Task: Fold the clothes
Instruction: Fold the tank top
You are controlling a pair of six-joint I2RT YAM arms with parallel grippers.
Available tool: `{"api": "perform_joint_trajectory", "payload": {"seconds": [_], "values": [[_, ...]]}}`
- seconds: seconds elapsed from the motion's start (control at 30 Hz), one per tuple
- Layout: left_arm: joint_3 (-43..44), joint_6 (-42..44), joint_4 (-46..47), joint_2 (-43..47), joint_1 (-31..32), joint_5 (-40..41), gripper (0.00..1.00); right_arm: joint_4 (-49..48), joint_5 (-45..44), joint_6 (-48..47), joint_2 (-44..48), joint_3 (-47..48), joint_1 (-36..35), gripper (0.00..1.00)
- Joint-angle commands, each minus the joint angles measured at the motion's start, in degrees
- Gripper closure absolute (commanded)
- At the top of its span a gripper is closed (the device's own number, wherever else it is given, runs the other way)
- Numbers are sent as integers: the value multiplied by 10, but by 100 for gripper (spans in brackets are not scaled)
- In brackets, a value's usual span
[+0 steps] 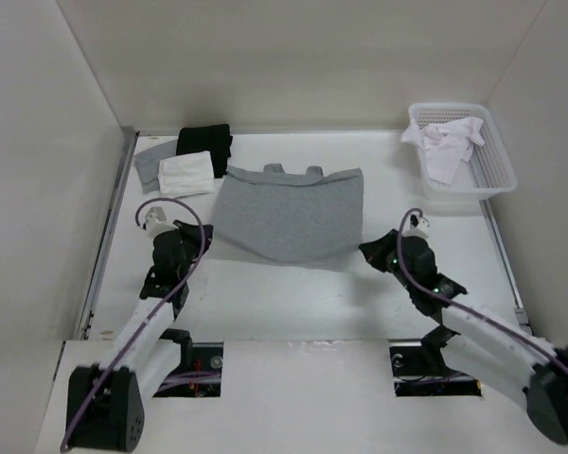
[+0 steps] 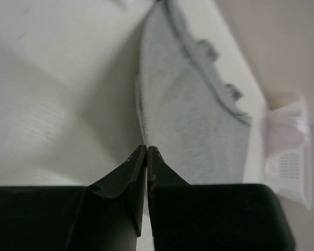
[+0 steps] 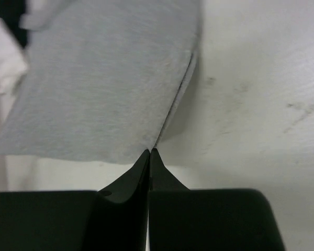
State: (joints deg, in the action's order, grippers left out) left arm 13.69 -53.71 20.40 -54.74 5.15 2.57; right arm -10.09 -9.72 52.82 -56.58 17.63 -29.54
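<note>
the grey top (image 1: 286, 216) is spread toward the table's (image 1: 293, 303) far edge, its near edge held up off the table. the left gripper (image 2: 147, 149) and right gripper (image 3: 150, 151) are each closed tight at a near corner of it.

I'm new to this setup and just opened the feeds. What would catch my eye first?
A large light heather-grey sleeveless jersey top is spread across the middle of the white table, its near edge held up. The left gripper and right gripper sit at its two near corners, jaws shut. At the far right corner, a white plastic mesh basket holds a crumpled white garment.
</note>
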Motion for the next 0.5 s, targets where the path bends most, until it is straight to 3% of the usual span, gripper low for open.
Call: {"api": "perform_joint_trajectory", "payload": {"seconds": [0.0,0.07,0.2,0.33,0.47], "values": [[78,28,-95,140,24,26,100,117,-64,-66,171,77,-43,100],[133,55,-174,222,37,52,100,204,-96,-99,251,137,-70,100],[259,97,-275,316,62,82,100,313,-154,-157,313,273,-124,100],[356,93,-311,343,89,76,100,346,-221,-213,321,393,-207,100],[387,85,-317,339,108,74,100,353,-255,-245,301,455,-260,100]]}}
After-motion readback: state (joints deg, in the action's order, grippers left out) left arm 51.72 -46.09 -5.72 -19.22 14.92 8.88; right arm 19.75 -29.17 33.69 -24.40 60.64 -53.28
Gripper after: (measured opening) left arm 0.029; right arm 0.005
